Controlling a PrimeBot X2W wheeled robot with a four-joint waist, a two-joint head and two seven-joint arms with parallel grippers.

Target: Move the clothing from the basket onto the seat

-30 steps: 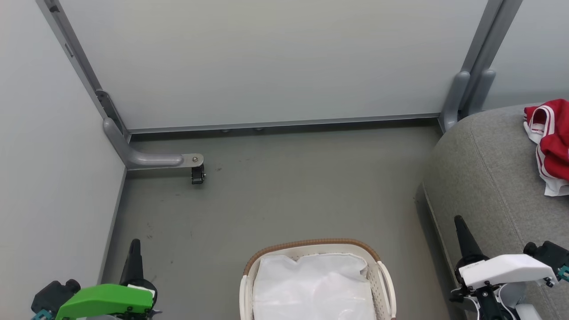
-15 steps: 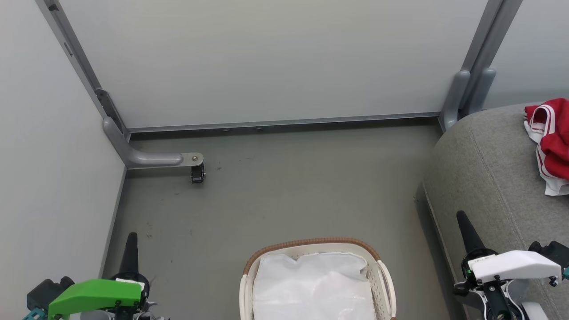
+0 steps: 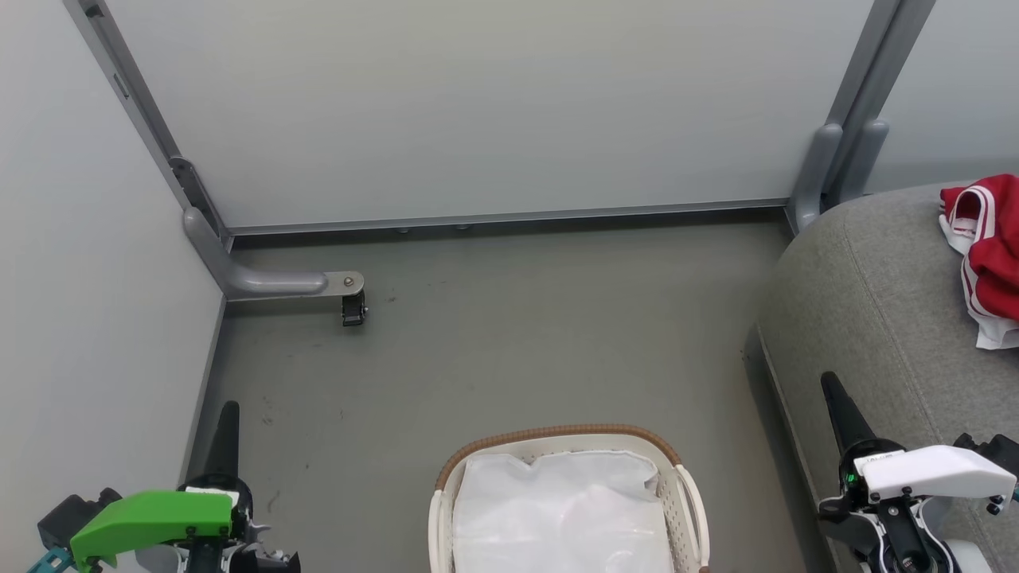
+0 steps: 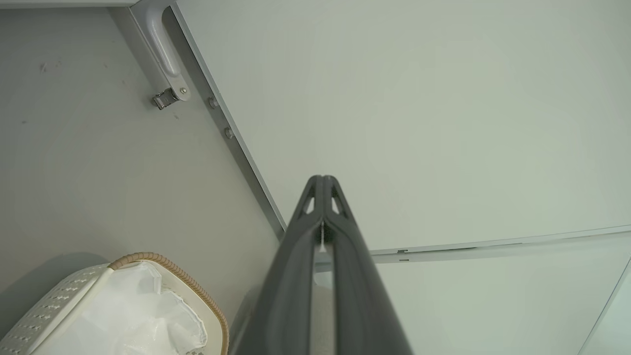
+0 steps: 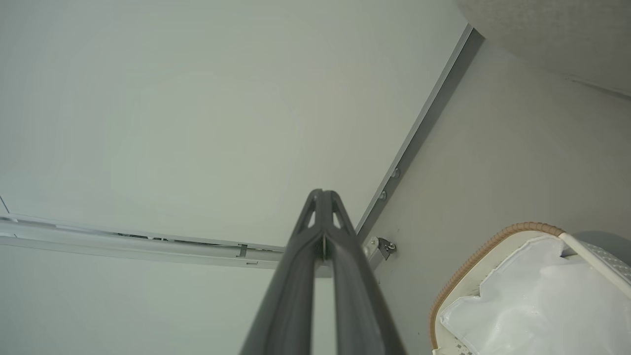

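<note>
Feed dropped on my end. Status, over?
Shut, empty: left gripper, right gripper. Red clothing on seat. White sheet in basket. Nothing blocking.

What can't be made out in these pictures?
- Head view: the crinkly white sheet hides anything beneath it in the oval cream perforated plastic basket, whose near end the bottom edge cuts off.
- Head view: the right edge cuts off the red white-striped garment and part of the grey woven-fabric seat.
</note>
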